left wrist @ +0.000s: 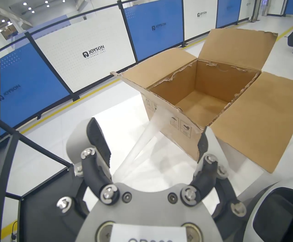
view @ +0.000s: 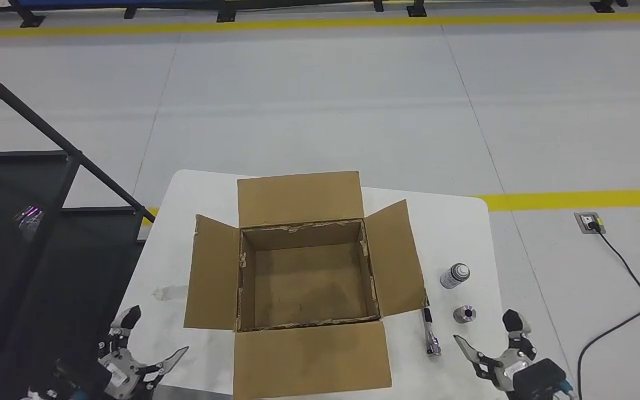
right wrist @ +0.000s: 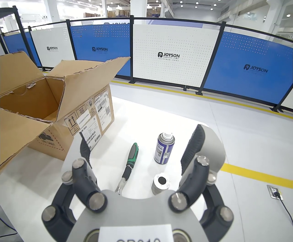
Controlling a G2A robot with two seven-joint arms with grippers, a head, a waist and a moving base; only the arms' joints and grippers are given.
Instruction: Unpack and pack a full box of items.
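Top view: the cardboard box (view: 300,200) sits mid-table on the white table (view: 450,225), all four flaps folded outward. On its right stand a spray can (view: 456,275) and a short metal cylinder (view: 464,314), with a ratchet (view: 430,333) lying beside them. The left gripper (view: 152,338) and right gripper (view: 490,335) hover at the near corners, jaws spread wide.

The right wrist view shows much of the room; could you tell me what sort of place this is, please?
Probably an industrial hall or robot test area: blue and white perforated panels fence it, a yellow line marks the floor, and lights sit high overhead.
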